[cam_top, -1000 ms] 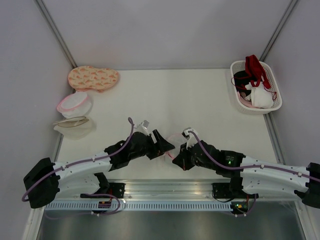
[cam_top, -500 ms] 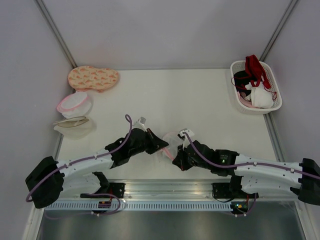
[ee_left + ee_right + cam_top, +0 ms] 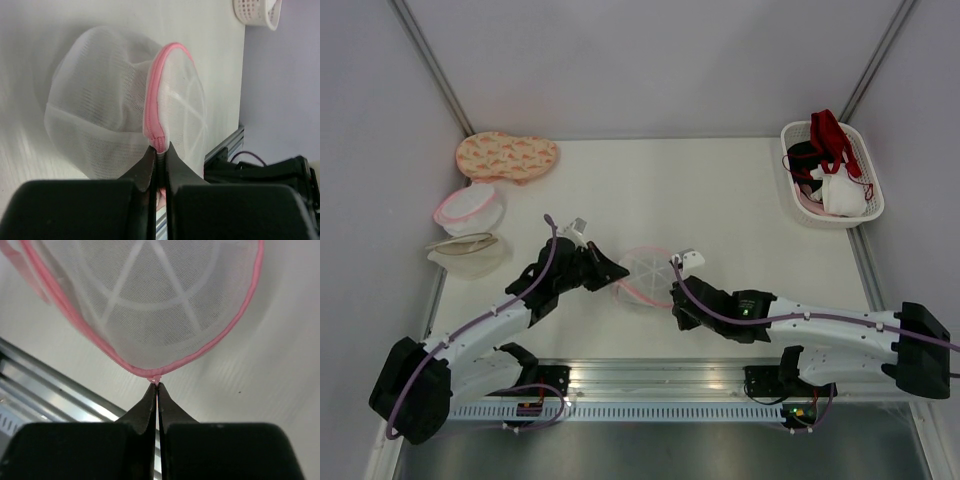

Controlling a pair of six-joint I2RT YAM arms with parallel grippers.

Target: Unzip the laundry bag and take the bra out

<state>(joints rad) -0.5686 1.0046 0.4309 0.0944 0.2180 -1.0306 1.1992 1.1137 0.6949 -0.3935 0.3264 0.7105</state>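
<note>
A matte white desk (image 3: 720, 200) fills the middle of the overhead view, closed in on three sides by plain, pale grey walls. The back wall (image 3: 650, 60) runs across 12 o'clock, the left wall (image 3: 370, 150) stands at 9 o'clock and the right wall (image 3: 920, 120) at 3 o'clock. No window shows. A slim grey metal post (image 3: 435, 75) marks the corner at 11 o'clock and a matching post (image 3: 875, 70) the corner at 1 o'clock. A brushed aluminium rail (image 3: 660, 378) borders the desk at 6 o'clock, with a slotted white strip (image 3: 650, 411) just below it and a dull grey surface (image 3: 660, 450) beyond. The light is soft and even, and shadows on the desk are faint.
</note>
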